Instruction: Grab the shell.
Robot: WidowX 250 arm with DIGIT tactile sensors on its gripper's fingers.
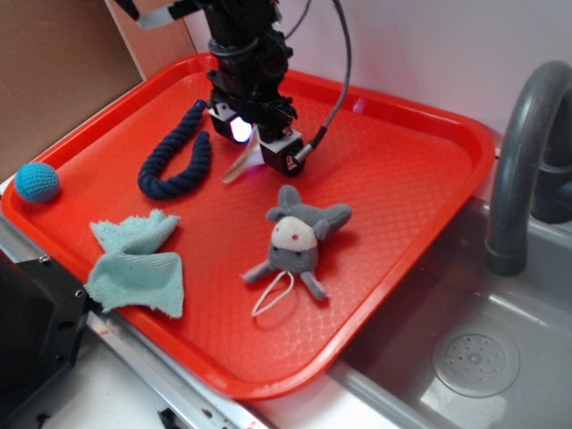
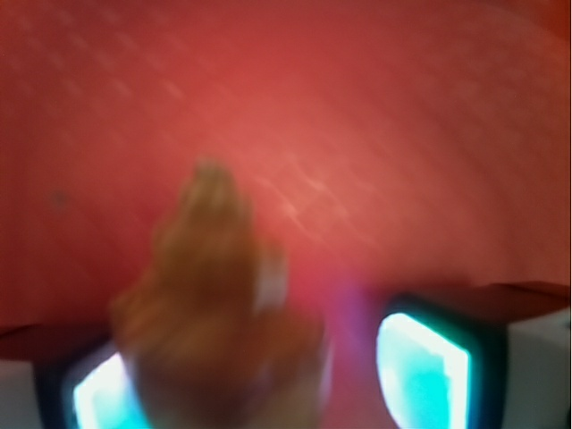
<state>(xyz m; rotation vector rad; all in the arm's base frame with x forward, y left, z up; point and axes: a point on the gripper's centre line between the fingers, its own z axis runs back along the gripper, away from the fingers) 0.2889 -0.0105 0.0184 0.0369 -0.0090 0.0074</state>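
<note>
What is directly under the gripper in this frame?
The shell sits between the fingers of the gripper, its pale tail pointing toward the blue rope, over the red tray. It still rests on the tray.

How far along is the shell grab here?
Done: the gripper has reached the shell on the red tray. Not yet in hand: the shell sits between the jaws, its pale tail sticking out. It is not lifted yet. Left: close on it and lift it. The plush mouse lies untouched.
</note>
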